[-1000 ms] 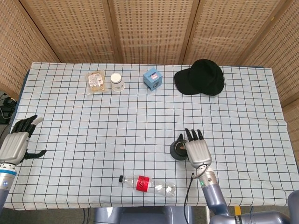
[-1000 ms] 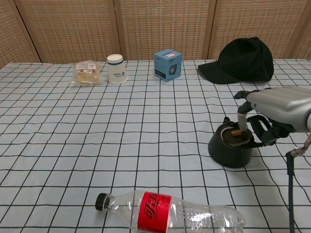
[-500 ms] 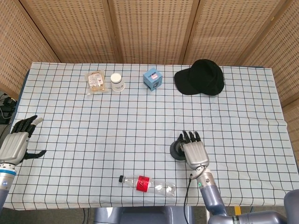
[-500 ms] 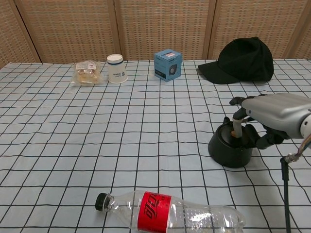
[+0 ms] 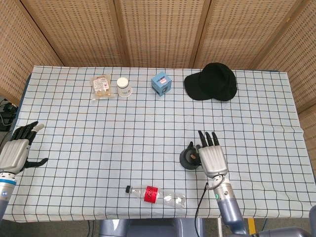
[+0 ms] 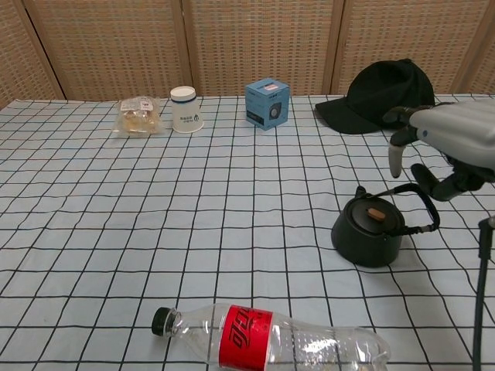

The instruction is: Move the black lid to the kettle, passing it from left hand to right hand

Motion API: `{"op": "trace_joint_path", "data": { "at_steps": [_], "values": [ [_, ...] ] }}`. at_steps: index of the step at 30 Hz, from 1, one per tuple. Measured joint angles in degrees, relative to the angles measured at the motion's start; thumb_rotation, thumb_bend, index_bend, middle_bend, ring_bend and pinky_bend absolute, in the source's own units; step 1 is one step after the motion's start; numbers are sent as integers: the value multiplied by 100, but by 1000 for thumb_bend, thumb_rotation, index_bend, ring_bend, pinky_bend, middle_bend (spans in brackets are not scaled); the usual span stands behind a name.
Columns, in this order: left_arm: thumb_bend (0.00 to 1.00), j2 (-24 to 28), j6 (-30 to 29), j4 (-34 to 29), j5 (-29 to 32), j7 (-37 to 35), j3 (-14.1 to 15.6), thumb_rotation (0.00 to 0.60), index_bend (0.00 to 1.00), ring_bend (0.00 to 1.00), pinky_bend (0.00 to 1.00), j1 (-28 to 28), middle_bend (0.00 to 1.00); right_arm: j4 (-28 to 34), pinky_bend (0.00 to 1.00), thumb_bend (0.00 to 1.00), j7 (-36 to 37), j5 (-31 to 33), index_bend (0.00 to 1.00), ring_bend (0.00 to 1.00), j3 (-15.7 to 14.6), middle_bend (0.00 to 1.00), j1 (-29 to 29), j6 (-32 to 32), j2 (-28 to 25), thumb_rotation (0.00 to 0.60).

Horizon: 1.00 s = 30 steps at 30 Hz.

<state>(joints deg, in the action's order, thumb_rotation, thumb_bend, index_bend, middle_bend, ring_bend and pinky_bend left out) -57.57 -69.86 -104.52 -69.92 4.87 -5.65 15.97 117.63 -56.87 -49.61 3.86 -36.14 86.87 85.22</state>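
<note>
At the near edge of the table (image 5: 98, 163), around six o'clock, a clear plastic bottle (image 6: 271, 340) lies on its side; it has no part in the task but sits close enough to the kettle (image 6: 368, 230) that a low sweep of the forearm might roll it.

Just beyond, toward four o'clock in the chest view, the kettle stands upright with the black lid (image 6: 373, 216) seated in its mouth, a small brown knob at its centre. Dark, squat and round, the lid looks level, though the head view shows too little to be sure it sits fully home. The wire handle arches up on the right side, just under the right hand (image 6: 448, 151), which hovers above with fingers spread and nothing in them. The likeliest mishap, in my judgement, is a fingertip catching that handle as the hand pulls away, tipping the kettle or unseating the lid.

Far out at nine o'clock, the left hand (image 5: 17, 150) hovers over the table's left edge, fingers apart and empty.
</note>
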Motion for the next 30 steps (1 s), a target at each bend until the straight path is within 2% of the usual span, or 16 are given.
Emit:
{"op": "trace_joint_path", "data": {
  "at_steps": [2,4,10,16,21,24,30],
  "values": [
    [192,-13,-8,4,1,22,-1,600,74,0,0,1,0,68,0,446,119,-123,314,0,-23,3,72,38,-166,600],
    [191,-31,-9,11,1,66,5,600,33,0,0,7,0,81,0,349,317,-242,242,0,-46,0,156,50,-347,600],
    [182,-129,31,111,-113,181,41,600,0,0,0,61,0,-287,0,216,1386,-644,55,0,-138,0,471,-54,-763,600],
    [151,-328,-169,494,-658,-36,81,600,0,0,0,53,0,-1398,0,173,3027,-1397,21,0,-311,0,958,-111,-1074,600],
    [149,-568,-351,794,-732,6,109,600,0,0,0,-1,0,-2521,0,169,4291,-2078,19,0,-460,0,1450,-33,-1166,600],
    [149,-676,-425,914,-734,99,127,600,0,0,0,-44,0,-2940,0,169,4827,-2377,19,0,-505,0,1691,5,-1176,600],
    [149,-812,-506,1087,-645,177,88,600,0,0,0,-85,0,-3390,0,169,5404,-2646,19,0,-488,0,1946,-10,-1115,600]
  ]
}}
